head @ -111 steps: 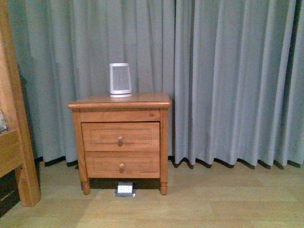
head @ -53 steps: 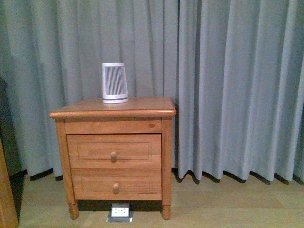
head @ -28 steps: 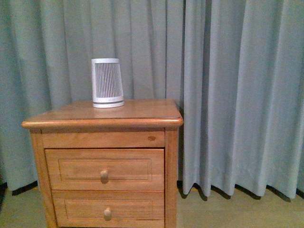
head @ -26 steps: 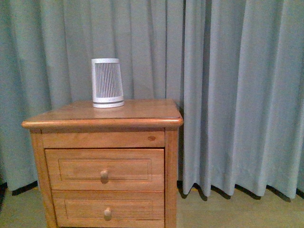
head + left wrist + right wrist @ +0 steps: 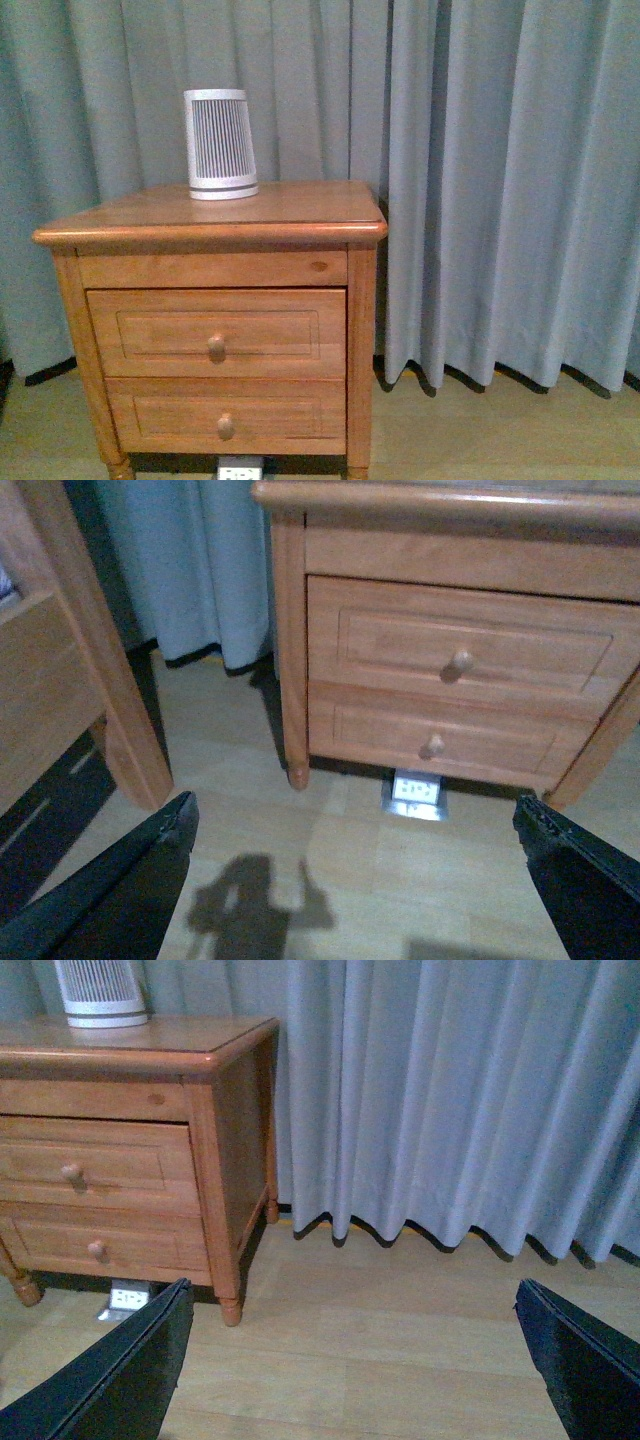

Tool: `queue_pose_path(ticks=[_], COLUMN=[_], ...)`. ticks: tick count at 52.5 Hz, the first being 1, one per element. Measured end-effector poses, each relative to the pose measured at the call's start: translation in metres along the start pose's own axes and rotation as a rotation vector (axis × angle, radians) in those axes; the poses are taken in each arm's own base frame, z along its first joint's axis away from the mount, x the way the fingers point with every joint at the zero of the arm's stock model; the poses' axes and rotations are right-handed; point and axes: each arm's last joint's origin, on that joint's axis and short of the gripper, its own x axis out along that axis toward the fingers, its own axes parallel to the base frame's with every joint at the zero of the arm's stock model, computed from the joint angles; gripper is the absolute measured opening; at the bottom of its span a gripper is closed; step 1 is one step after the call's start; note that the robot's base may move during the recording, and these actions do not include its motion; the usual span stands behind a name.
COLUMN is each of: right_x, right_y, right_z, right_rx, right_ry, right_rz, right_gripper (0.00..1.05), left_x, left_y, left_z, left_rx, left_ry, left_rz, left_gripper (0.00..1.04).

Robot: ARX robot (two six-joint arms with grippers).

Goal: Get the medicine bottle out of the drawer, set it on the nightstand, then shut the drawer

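Though left gripper (image 5: pixel 355 805) and right gripper (image 5: pixel 352 1290) are spread empty, the drawer (image 5: pixel 380 640) is faced squarely by the left only.

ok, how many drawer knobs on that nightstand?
2. The upper knob sits mid-front on the upper drawer; the lower knob on the lower drawer beneath. None seems hidden.

The ribbed device (image 5: pixel 220 143) stands on the nightstand (image 5: pixel 300 212), curtain (image 5: pixel 480 180) behind, what seems a floor socket (image 5: pixel 238 470) beneath.
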Motion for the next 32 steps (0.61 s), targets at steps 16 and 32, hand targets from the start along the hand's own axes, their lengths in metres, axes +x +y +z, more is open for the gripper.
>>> queue_pose_path(ticks=[16,32], right_x=[0.000,0.000], right_y=[0.000,0.000], right_z=[0.000,0.000], right_rx=[0.000,0.000], right_ry=[0.000,0.000], right_rz=[0.000,0.000], right_gripper=[0.98,0.98], left_x=[0.122,0.210], left_y=[-0.035,-0.079], left_z=[-0.001,0.000], left_rx=[0.041,0.045], left_ry=[0.045,0.017], left_rz=[-0.056,-0.150], left_gripper=[0.98,0.98])
